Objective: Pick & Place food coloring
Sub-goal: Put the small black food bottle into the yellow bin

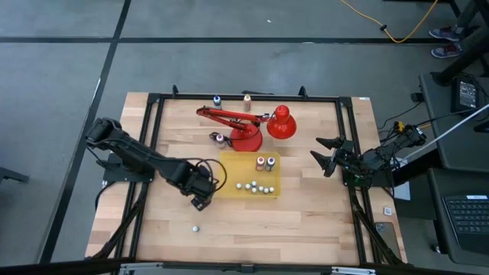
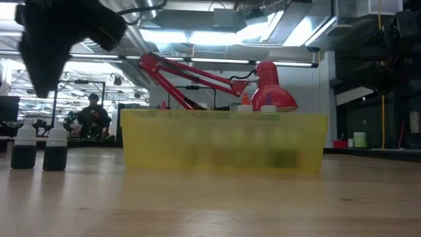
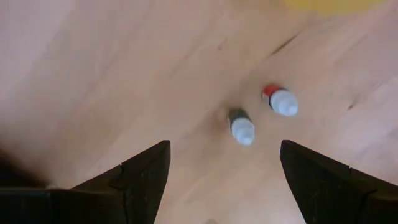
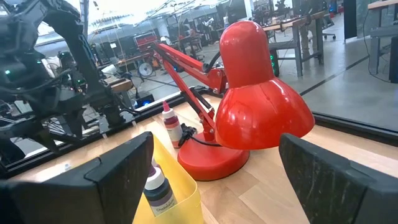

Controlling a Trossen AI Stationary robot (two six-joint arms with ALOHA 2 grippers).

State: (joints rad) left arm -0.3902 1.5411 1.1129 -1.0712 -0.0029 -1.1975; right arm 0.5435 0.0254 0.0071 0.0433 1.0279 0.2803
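Left gripper (image 3: 224,180) jaws released, hovering over two upright bottles (image 3: 241,126) beside tray (image 1: 237,169); right gripper (image 1: 327,156) released, well apart.

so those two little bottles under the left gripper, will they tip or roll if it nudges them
Probably yes. The two bottles stand upright on narrow bases, tall for their width, so a side nudge from the open left gripper would likely topple them. They look round, so once down they may roll across the smooth wooden table. Being tiny, they're likely light.
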